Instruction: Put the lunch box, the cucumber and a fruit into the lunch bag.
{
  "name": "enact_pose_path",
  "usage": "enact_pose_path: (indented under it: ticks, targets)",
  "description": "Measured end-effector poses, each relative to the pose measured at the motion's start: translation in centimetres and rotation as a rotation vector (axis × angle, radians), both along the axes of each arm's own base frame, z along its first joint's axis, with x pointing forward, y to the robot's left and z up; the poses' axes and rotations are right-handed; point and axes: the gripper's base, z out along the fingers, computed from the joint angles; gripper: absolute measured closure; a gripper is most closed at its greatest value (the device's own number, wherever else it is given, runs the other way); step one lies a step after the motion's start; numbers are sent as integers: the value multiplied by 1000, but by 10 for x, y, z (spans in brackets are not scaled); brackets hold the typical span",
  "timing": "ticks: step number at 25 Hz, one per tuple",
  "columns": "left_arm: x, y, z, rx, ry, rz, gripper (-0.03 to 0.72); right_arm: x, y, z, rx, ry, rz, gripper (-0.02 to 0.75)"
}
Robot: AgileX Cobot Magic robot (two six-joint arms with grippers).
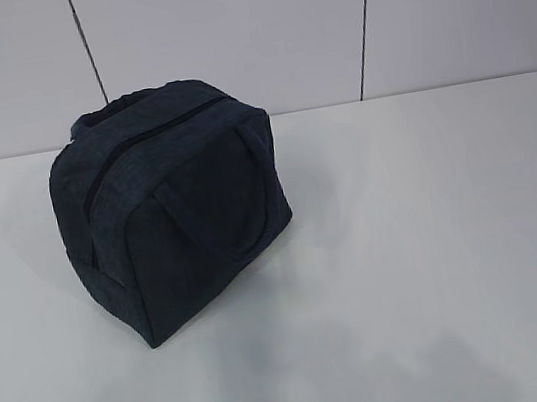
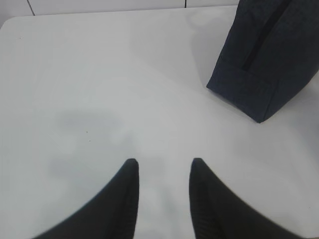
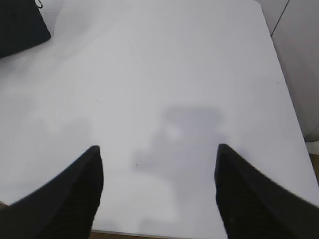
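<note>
The dark navy lunch bag (image 1: 173, 207) stands on the white table (image 1: 426, 238), left of centre, its top zipper closed and one loop handle lying against its side. A corner of it shows in the left wrist view (image 2: 264, 55) and a small part in the right wrist view (image 3: 20, 25). My left gripper (image 2: 163, 162) is open and empty above bare table, left of the bag. My right gripper (image 3: 158, 148) is open wide and empty above the table near its front edge. Neither gripper shows in the exterior view. The lunch box, cucumber and fruit are out of view.
A white panelled wall (image 1: 323, 21) runs behind the table. The table's right edge (image 3: 286, 79) and front edge (image 3: 149, 234) show in the right wrist view.
</note>
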Motion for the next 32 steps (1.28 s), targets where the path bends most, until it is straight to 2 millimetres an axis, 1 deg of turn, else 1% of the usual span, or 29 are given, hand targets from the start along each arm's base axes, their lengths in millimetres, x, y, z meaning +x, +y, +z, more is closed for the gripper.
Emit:
enact_pose_path:
  ticks: [32]
  targets:
    - [0,0,0,0,0,0,445,0,0,0,0,0,0,230]
